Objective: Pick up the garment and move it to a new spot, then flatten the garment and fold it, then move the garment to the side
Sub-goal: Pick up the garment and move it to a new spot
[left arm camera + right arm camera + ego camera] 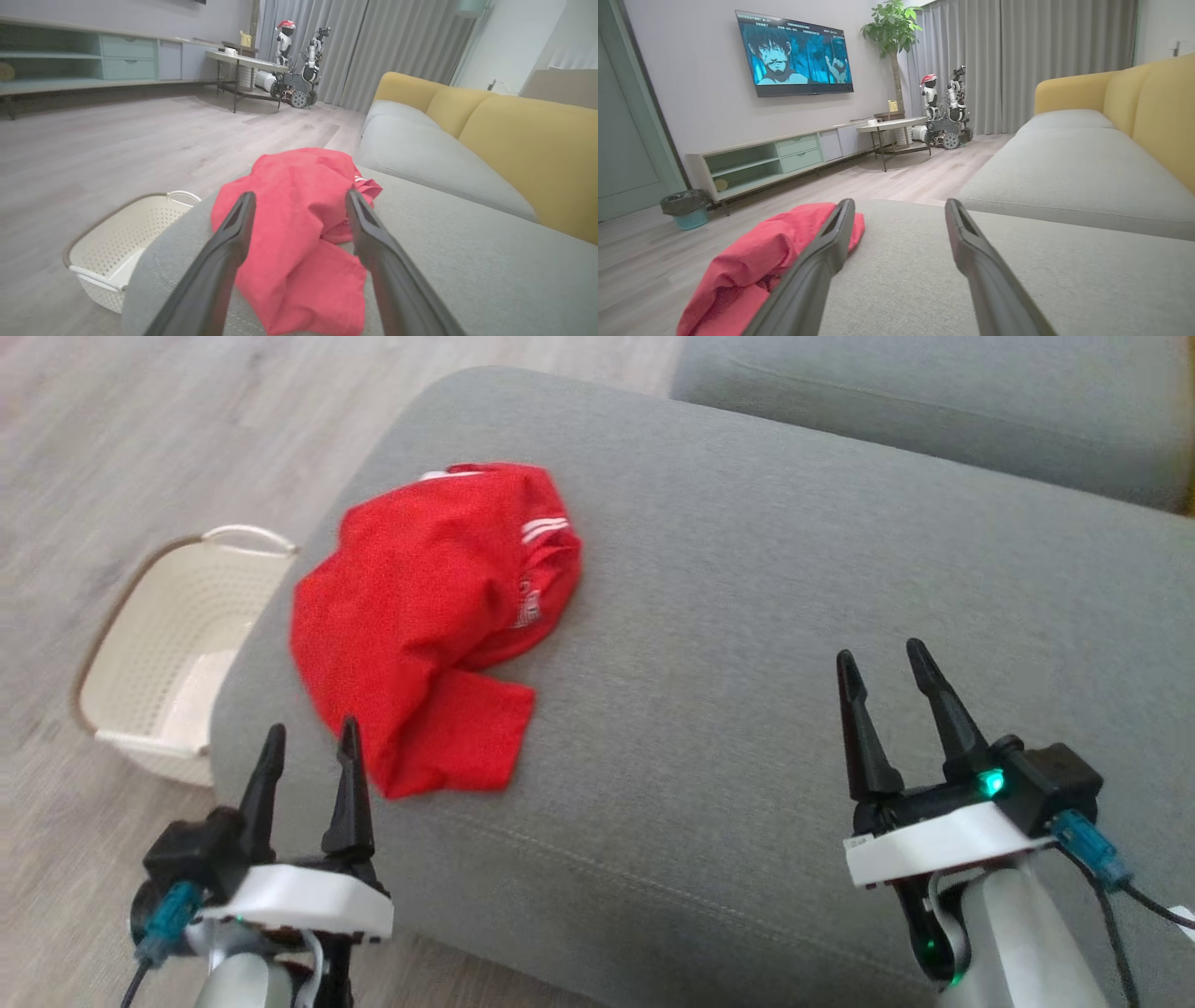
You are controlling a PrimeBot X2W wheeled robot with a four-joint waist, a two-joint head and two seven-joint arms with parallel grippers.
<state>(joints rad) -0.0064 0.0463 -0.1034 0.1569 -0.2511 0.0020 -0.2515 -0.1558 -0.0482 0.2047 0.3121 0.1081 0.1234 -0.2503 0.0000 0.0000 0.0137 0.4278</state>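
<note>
A crumpled red garment (434, 616) with white stripes lies on the left part of a grey sofa cushion (747, 616). My left gripper (313, 742) hovers open just in front of its near edge, touching nothing. In the left wrist view the garment (299, 224) sits between and beyond the open left gripper (299, 200). My right gripper (882, 663) is open over bare cushion, well to the right of the cloth. From the right wrist, the garment (756, 261) appears at the lower left, beside the open right gripper (899, 205).
A cream perforated laundry basket (168, 653) stands on the wood floor left of the cushion. A second grey cushion (934, 401) lies behind, with yellow backrests (528, 144). Farther off are a TV unit (780, 158), a small table (892, 126) and another robot (945, 107).
</note>
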